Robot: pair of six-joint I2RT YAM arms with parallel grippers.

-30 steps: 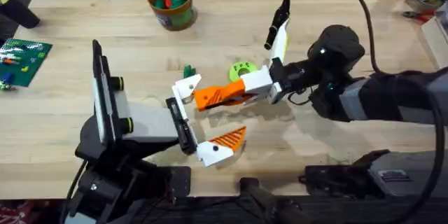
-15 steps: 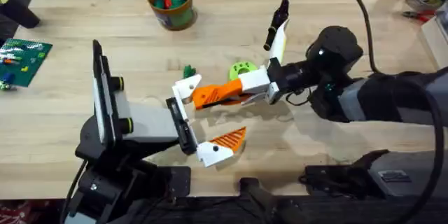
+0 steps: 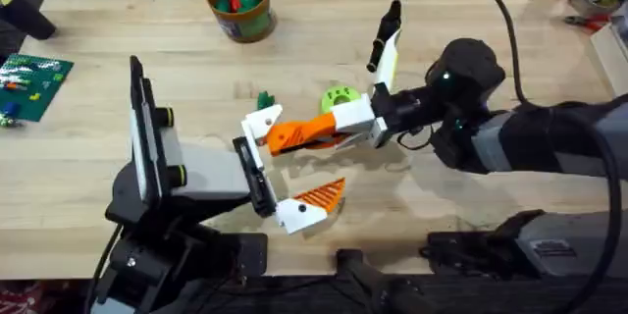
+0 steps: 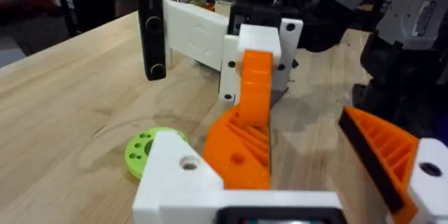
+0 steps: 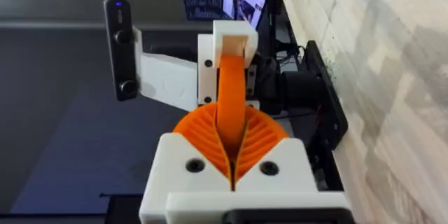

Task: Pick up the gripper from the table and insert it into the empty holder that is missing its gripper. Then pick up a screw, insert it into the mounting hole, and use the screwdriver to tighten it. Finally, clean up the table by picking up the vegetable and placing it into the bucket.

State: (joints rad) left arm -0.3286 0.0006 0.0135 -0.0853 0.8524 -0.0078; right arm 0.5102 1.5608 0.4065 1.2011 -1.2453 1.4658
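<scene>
One bucket sits far back on wood table.

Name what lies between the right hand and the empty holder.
The orange gripper spans that stretch, clamped in the right hand, with its tip at the empty holder. The overhead view shows it.

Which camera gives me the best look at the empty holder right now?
The left wrist view: the empty holder sits close, its mounting hole visible, with the orange gripper right beside it. Overhead shows it small at the rail's end. The right wrist view looks end-on along the clamped gripper, holder partly hidden.
</scene>
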